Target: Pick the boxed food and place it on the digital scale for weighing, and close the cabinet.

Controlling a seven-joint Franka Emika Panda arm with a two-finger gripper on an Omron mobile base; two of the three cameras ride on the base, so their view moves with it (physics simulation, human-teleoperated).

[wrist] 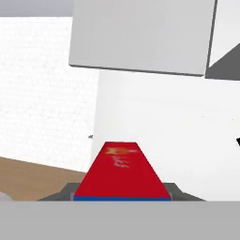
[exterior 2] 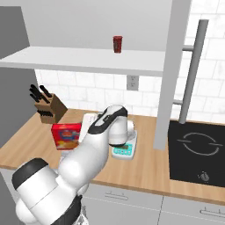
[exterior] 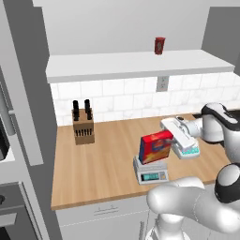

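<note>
1. The boxed food (exterior: 156,146) stands upright on the platform of the digital scale (exterior: 151,173), tilted slightly, its yellow-orange picture facing the near side.
2. The digital scale sits on the wooden desk (exterior: 103,159) near the front edge, its small teal display toward the near side.
3. The end effector (exterior: 172,136) is at the right end of the boxed food; in the hand view the red top of the carton (wrist: 122,169) lies between the finger tips, but I cannot tell whether they are clamped on it or just apart.
4. Just right of the carton, behind the arm, sits a second scale with a pale teal body (exterior 2: 124,150).
5. A knife block (exterior: 83,124) stands far left on the desk by the tiled wall.
6. The cabinet (exterior 2: 179,70) above stands open, its door edge and bar handle showing at right; a small dark red can (exterior: 160,45) rests on its shelf.
</note>
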